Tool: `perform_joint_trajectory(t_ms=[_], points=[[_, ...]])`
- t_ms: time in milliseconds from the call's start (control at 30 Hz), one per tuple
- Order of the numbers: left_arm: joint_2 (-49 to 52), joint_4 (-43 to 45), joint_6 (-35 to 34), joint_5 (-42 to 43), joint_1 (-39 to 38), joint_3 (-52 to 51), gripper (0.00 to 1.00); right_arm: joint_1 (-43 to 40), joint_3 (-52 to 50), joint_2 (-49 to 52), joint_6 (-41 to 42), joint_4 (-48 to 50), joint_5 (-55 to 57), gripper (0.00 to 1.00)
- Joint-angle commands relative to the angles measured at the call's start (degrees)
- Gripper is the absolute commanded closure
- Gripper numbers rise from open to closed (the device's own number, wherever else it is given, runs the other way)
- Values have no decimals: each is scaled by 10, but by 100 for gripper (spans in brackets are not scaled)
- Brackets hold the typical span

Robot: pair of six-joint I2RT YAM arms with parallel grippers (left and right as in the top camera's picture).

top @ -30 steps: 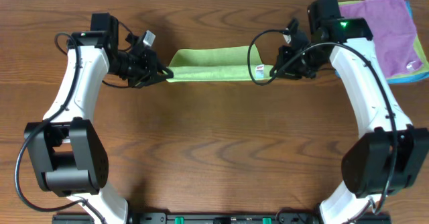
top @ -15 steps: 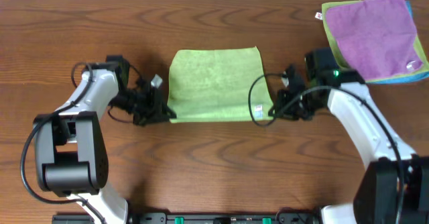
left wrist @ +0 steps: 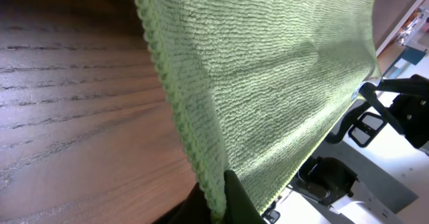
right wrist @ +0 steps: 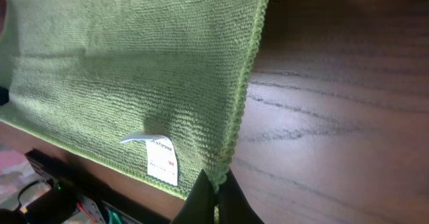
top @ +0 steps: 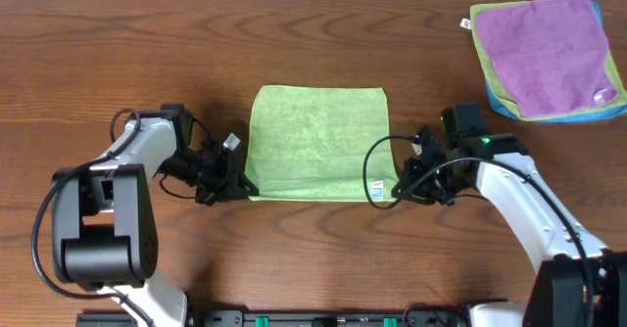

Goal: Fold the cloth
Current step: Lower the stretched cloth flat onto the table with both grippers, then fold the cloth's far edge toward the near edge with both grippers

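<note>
Overhead, the green cloth (top: 318,141) lies spread as a near-square sheet in the middle of the wooden table (top: 313,268), its far edge flat on the wood and its near edge running straight between the two arms. The left gripper (top: 240,185) sits at the cloth's near-left corner and the right gripper (top: 397,192) at the near-right corner, each reaching in from its own side and pointing toward the other. Both are closed tight, each pinching its corner.

From the left wrist, the green cloth (left wrist: 268,83) stretches away from the camera, its stitched hem running down into the dark fingertips (left wrist: 224,200) at the bottom of the view, which are clamped on it with no gap showing. A shadow falls on the wood beside the hem; whether that corner is touching the table I can't tell.

From the right wrist, the cloth (right wrist: 120,70) fills the upper left, and its hem comes down to the pinched fingers of the gripper (right wrist: 214,190) at the bottom edge. A small white tag (right wrist: 161,162) is sewn to the near edge just beside that grip; it also shows from above (top: 376,188).

A purple cloth (top: 549,43) lies at the far right corner of the table, on top of other green and blue cloths.
</note>
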Motion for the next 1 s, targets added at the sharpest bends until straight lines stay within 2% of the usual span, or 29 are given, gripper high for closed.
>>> perform_joint_trajectory(t_ms=[0, 167, 333, 467, 733, 967], points=[[-23, -6, 14, -19, 9, -2, 94, 1, -2, -10, 9, -8, 53, 99], [-26, -5, 15, -19, 9, -3, 94, 1, -2, -10, 9, -21, 69, 99], [-27, 37, -20, -14, 9, -3, 94, 1, -2, -10, 14, 33, 70, 99], [-28, 115, -127, -14, 9, -2, 94, 1, -2, -10, 14, 107, 72, 99], [-28, 350, -302, 11, 8, -2, 94, 1, -2, -3, 39, 256, 118, 99], [-28, 503, -379, -23, -9, -2, 94, 1, -2, 44, 59, 344, 124, 99]])
